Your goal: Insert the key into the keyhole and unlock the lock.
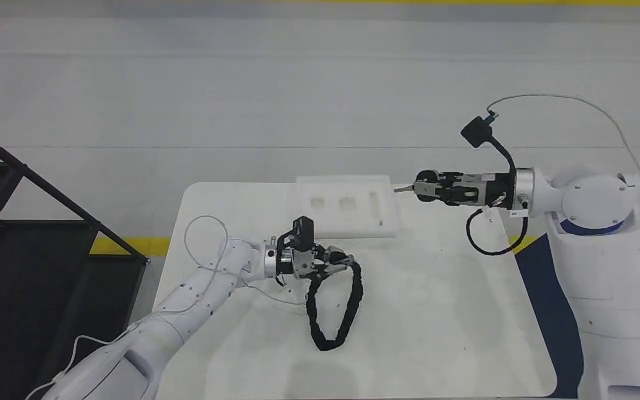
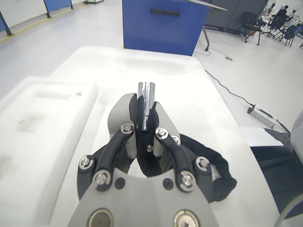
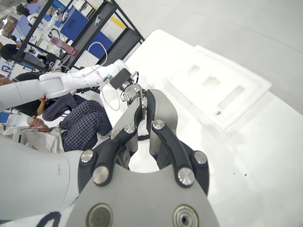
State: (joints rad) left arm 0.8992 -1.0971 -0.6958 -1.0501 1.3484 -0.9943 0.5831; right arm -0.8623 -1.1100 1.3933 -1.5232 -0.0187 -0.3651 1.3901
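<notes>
The lock is a chain in a black fabric sleeve point(image 1: 335, 310) with a chrome cylinder end point(image 2: 146, 95). My left gripper point(image 1: 335, 262) point(image 2: 144, 102) is shut on the cylinder's narrow neck, near the table's middle. The cylinder points away from the wrist and the sleeve loops down toward the front. My right gripper point(image 1: 420, 188) point(image 3: 144, 105) hovers just past the right end of the foam tray. Its fingers are pressed together on a thin silvery key point(image 1: 403, 188) whose tip sticks out toward the left. In the right wrist view the left gripper point(image 3: 131, 88) appears beyond the fingers.
A white foam tray point(image 1: 345, 205) point(image 2: 35, 109) point(image 3: 220, 88) with rectangular recesses lies at the table's back edge. A black metal rack point(image 1: 40, 200) stands off the table's left side. Bare white tabletop point(image 1: 450, 310) spreads between the arms and toward the front right.
</notes>
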